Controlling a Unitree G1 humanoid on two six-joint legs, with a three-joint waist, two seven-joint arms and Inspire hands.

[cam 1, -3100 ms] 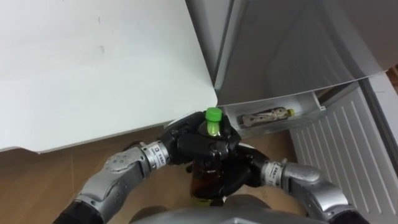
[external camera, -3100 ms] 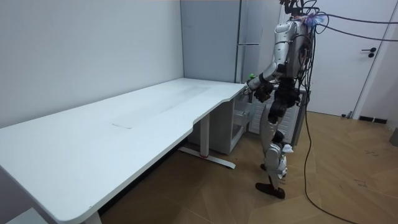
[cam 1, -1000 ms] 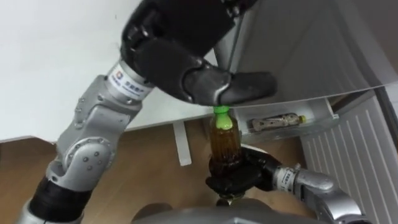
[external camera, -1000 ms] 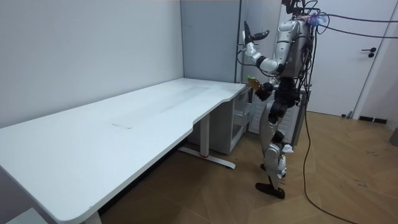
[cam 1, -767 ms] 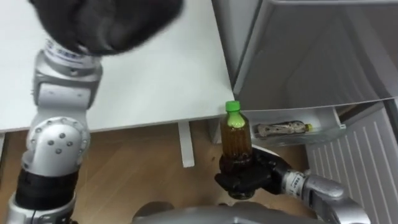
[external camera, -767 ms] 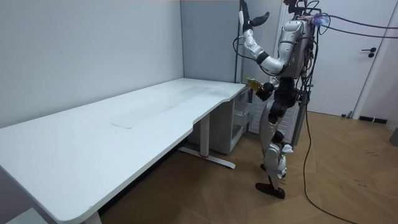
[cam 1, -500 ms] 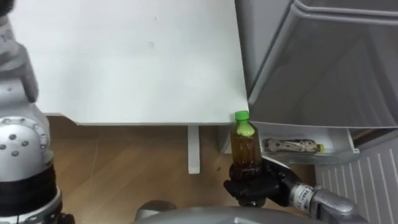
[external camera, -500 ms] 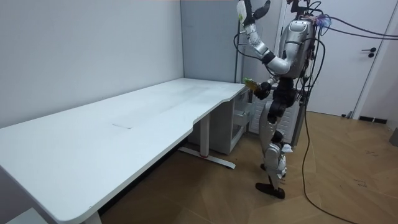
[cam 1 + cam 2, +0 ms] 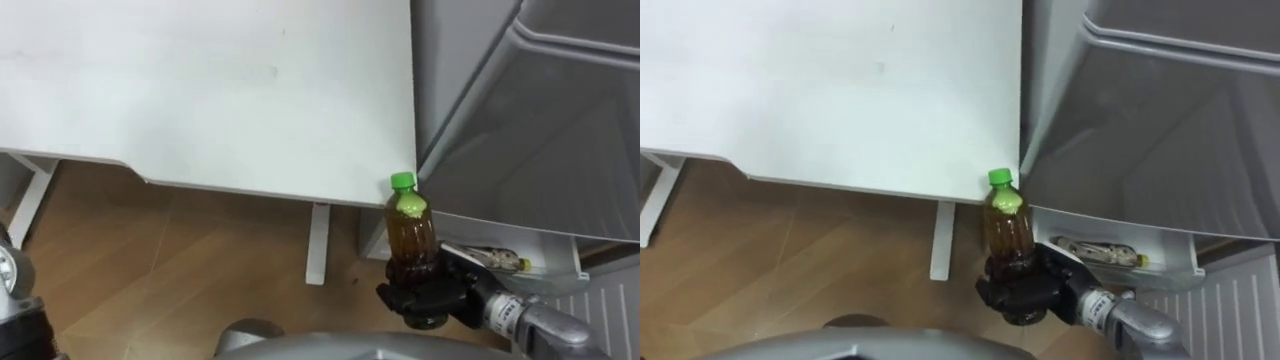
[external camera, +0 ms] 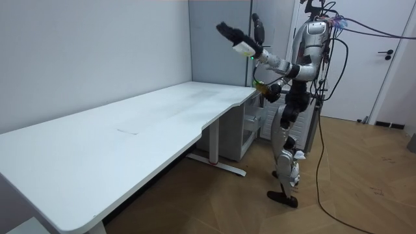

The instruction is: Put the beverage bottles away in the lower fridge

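the right robot hand (image 9: 428, 296) sits at the lower right of the left eye view, its dark fingers curled tight around the lower part of a bottle (image 9: 408, 238). the bottle stands upright in that grip, filled with brown drink and topped by a green cap (image 9: 402, 181). in the picture the cap lies just at the near edge of the white table (image 9: 200, 90), close to the table's right corner, and the bottle is not inside the fridge.

to the right of the bottle, in the lower right corner, a white tray (image 9: 560, 262) juts out under the grey fridge (image 9: 540, 120). a second bottle (image 9: 497, 260) lies on its side in the tray. the fridge fills the upper right of the frame, right beside the table's edge. below the table edge a white table leg (image 9: 318, 243) goes down to the wooden floor (image 9: 180, 260).

in the room view the robot stands upright at the far end of the table, in front of the fridge, in the upper right of the frame. the left robot hand (image 10: 226, 28) is raised high and stretched out toward the room view's left, above the table's end; whether it is open or closed i cannot tell.
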